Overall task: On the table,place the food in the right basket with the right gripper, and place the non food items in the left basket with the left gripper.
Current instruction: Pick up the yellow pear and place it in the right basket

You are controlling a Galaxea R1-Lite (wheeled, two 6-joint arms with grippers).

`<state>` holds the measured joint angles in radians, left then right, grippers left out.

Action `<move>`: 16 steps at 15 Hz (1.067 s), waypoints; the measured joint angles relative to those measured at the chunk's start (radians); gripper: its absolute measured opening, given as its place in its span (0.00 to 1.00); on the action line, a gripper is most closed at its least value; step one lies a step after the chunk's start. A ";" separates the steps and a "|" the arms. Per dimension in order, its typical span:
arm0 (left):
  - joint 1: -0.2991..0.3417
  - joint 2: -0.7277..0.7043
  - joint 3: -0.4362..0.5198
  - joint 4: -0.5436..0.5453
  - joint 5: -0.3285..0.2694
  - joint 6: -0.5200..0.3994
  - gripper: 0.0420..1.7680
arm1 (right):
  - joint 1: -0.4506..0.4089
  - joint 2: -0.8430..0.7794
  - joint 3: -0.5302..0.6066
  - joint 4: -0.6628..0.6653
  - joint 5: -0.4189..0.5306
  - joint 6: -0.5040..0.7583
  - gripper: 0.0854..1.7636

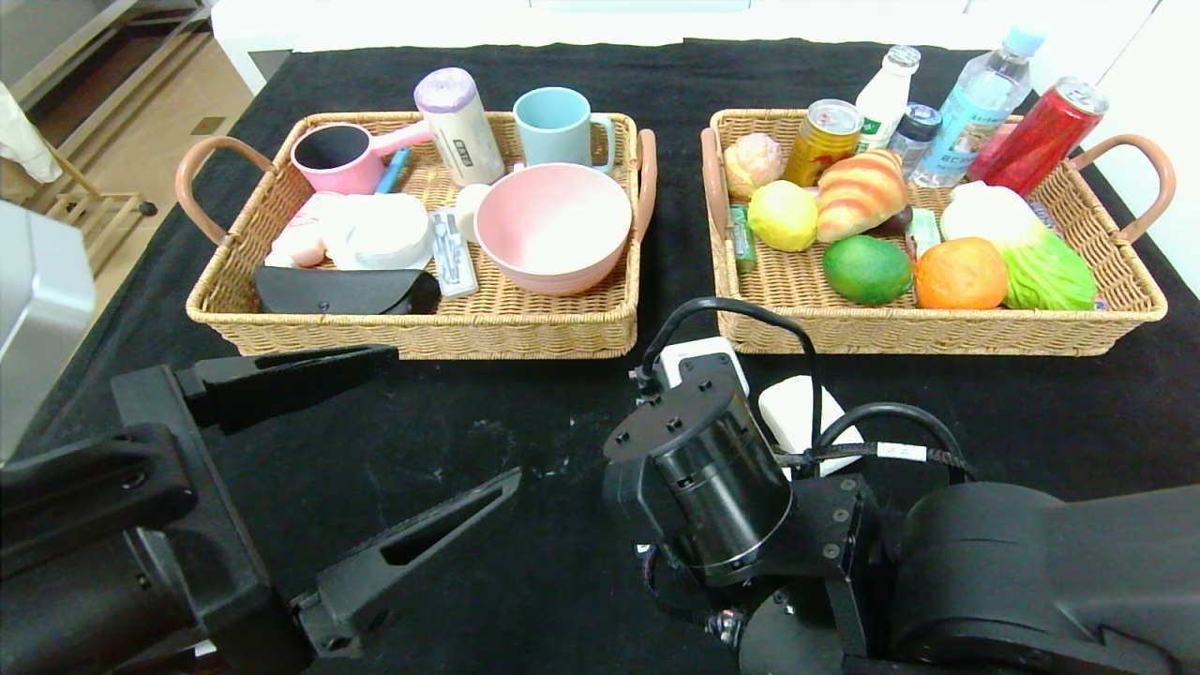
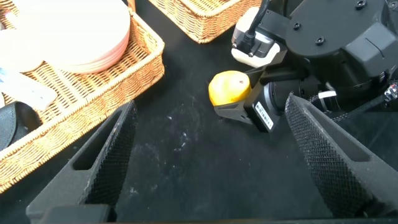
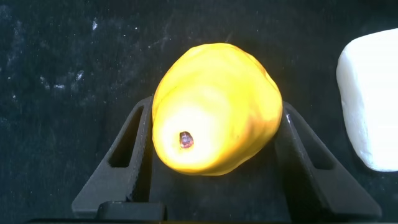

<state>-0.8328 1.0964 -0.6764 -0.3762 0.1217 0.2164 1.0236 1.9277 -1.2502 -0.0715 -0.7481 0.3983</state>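
A: Status on the right gripper (image 3: 214, 155)?

B: Jaws closed on the yellow pear (image 3: 214, 109), one finger on each flank. Pear is low over the black table (image 1: 525, 525), in front of the gap between the two baskets. Head camera can't see it, the right wrist blocks it. Left wrist camera shows it (image 2: 229, 88) pinched in the claw.

A: Left gripper (image 1: 375, 441)?

B: Jaws wide apart, nothing between them. It hangs over the table in front of the left basket (image 1: 412, 333), near the robot.

A: Soap bar?

B: White bar (image 1: 797, 412) lies on the table just beside the right gripper, in front of the right basket (image 1: 937, 333). Partly hidden by cables in the head view. Right wrist camera catches its edge (image 3: 373, 99), near the pear, not touching.

A: What's in the baskets?

B: Right basket: orange (image 1: 961, 273), green fruit (image 1: 867, 269), croissant (image 1: 860, 194), another yellow fruit (image 1: 783, 215), a cabbage (image 1: 1027, 248), cans and bottles along the back. Left basket: pink bowl (image 1: 553, 225) upright in the corner nearest the right basket, blue mug (image 1: 560, 127) behind it, pink scoop (image 1: 342, 157), black case (image 1: 342, 291) along the front wall.

A: Bowl touching the wall?

B: Can't tell.
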 joint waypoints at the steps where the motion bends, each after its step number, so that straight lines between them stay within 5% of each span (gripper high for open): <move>1: 0.000 0.000 0.000 0.000 0.000 0.000 0.97 | 0.000 0.000 0.000 0.000 0.000 0.000 0.65; 16: 0.000 0.000 0.005 -0.001 -0.004 0.006 0.97 | 0.017 -0.067 -0.005 0.039 -0.013 -0.016 0.65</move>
<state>-0.8328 1.0968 -0.6715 -0.3777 0.1172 0.2228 1.0411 1.8609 -1.2551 -0.0326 -0.7615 0.3823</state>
